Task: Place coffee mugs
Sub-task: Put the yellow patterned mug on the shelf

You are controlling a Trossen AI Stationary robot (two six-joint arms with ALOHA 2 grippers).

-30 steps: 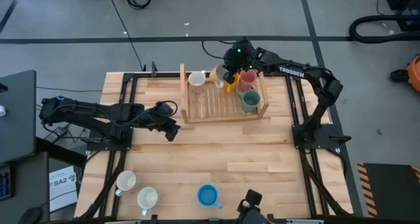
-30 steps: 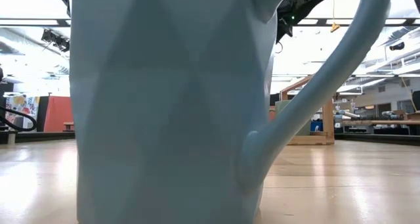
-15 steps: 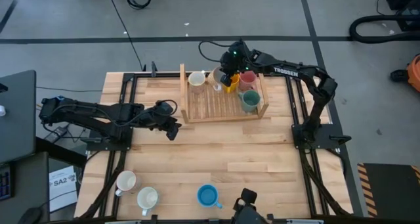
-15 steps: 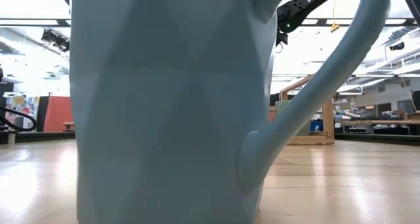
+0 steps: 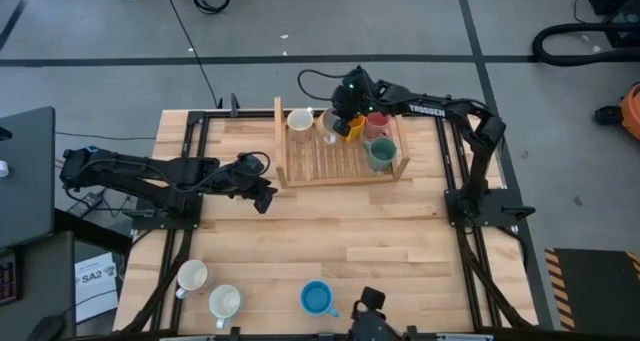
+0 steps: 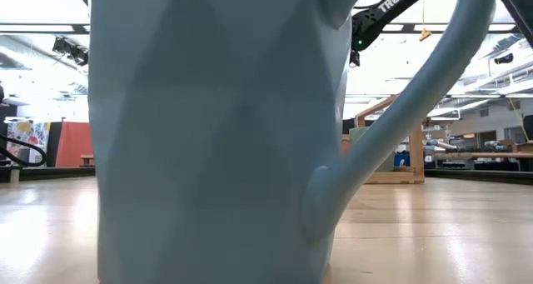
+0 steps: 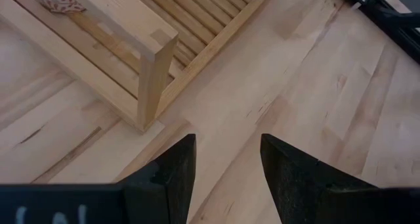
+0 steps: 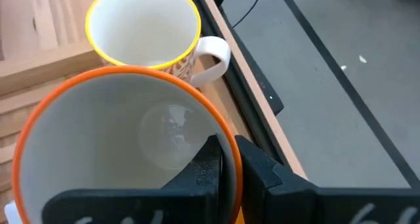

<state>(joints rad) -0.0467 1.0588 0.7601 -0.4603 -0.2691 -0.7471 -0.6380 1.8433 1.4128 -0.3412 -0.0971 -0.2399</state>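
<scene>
A wooden rack [image 5: 330, 168] stands at the table's far side and holds a white mug [image 5: 299, 121], a pink mug [image 5: 377, 123] and a teal mug [image 5: 381, 154]. My right gripper [image 5: 347, 116] is over the rack's far part, shut on the orange mug [image 5: 353, 130] [image 8: 125, 138]. A yellow-rimmed cream mug [image 8: 144, 20] stands just left of it. My left gripper [image 5: 264, 199] [image 7: 226, 148] is open, hovering by the rack's near left corner [image 7: 154, 86]. Two white mugs [image 5: 192, 276] [image 5: 225, 301] and the blue mug [image 5: 317, 299] [image 6: 216, 134] stand at the near edge. My right gripper holds the orange mug by its rim [image 8: 226, 129]. The wall is pinched between the two fingers, one finger [image 8: 210, 161] inside the cup and the other [image 8: 256, 165] outside. The fingers come from above, and the mug stays upright, mouth up. Whether its base rests on the rack cannot be seen.
The rack's slatted middle and near left part [image 5: 320, 156] are bare. The broad wooden tabletop [image 5: 340, 241] between the rack and the near-edge mugs is free. The blue mug blocks nearly the whole low view. Metal frame rails [image 5: 455, 181] run along both table sides.
My right arm has shifted a little toward the table's left above the rack's far side, still shut on the orange mug, which has come down a little toward the rack. My left arm and the other mugs have kept still.
</scene>
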